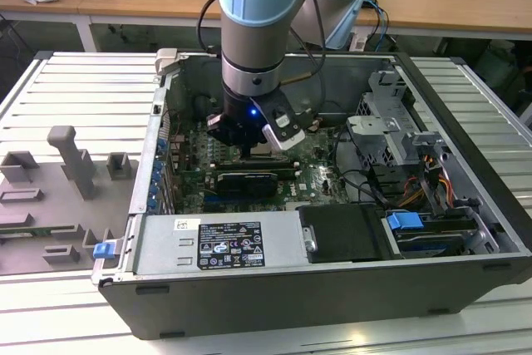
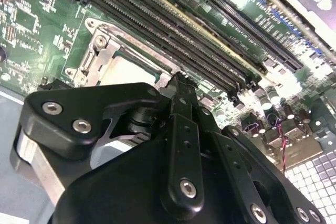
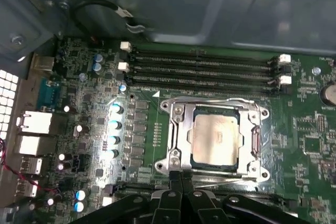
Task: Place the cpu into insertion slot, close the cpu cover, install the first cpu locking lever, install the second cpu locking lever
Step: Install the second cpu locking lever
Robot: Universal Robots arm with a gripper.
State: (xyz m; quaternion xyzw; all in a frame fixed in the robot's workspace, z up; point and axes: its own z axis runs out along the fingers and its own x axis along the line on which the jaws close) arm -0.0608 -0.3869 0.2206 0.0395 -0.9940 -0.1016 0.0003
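My gripper [image 3: 181,184], jaws pressed together holding nothing, sits at the edge of the cpu cover [image 3: 214,109] over the cpu [image 3: 216,136] (seated already); a slip could gouge the green board [image 3: 310,129].

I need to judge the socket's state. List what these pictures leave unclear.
- Exterior view: the insertion slot is behind the arm and hand.
- Second wrist view: the hand covers part of the cpu.
- First wrist view: the cpu cover near edge is behind the hand; levers unclear.
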